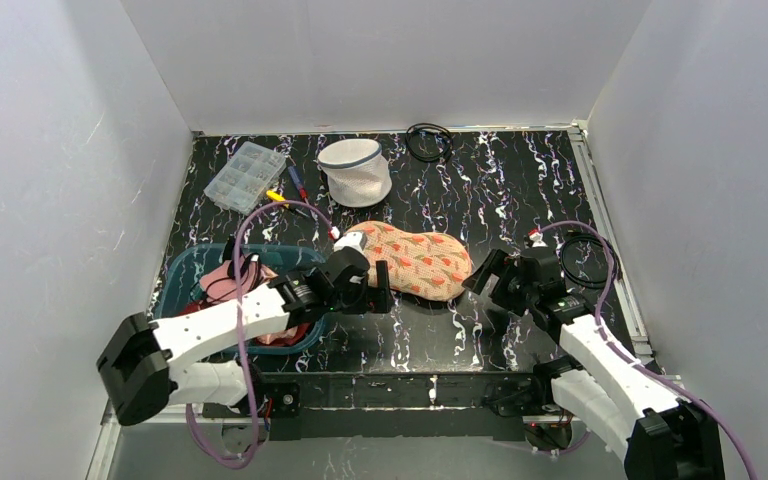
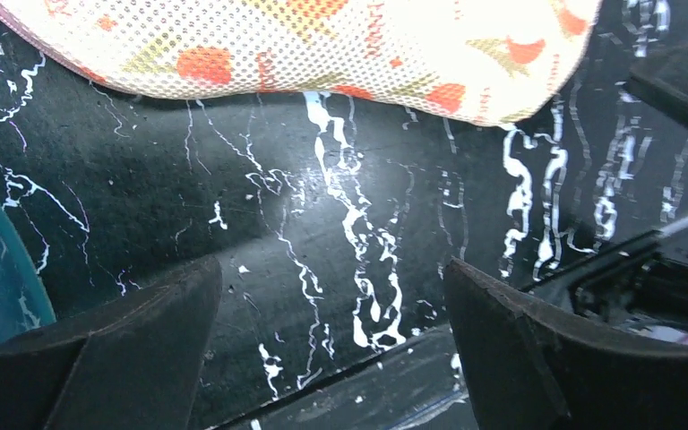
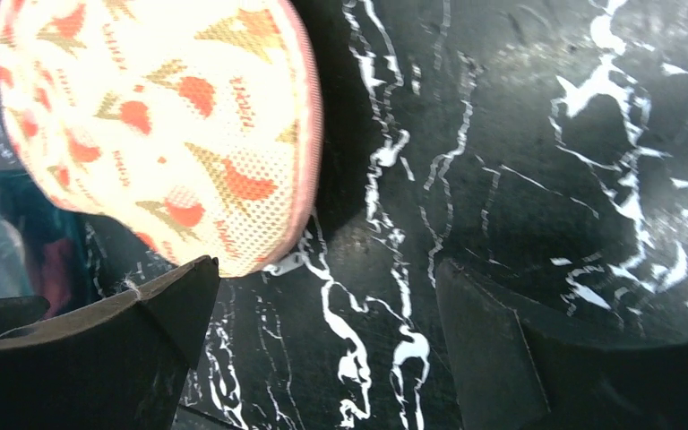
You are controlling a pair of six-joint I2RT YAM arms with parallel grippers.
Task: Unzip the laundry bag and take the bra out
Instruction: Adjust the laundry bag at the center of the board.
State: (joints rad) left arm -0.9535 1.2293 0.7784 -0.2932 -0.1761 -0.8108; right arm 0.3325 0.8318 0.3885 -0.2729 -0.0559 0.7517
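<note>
The left gripper [image 1: 380,289] and right gripper [image 1: 488,295] are hanging wide open and empty, flanking a patterned mesh piece [image 1: 415,262] at centre, while the white laundry bag [image 1: 355,171] is sitting at upper centre of the table [image 1: 520,190].

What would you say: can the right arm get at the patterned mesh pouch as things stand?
Probably yes: the right gripper stands open right beside the end of the patterned mesh pouch, and nothing visible lies between them.

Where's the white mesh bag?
In the overhead view the white mesh bag sits at the table's back, between a clear parts box on the left and a black cable loop on the right.
</note>
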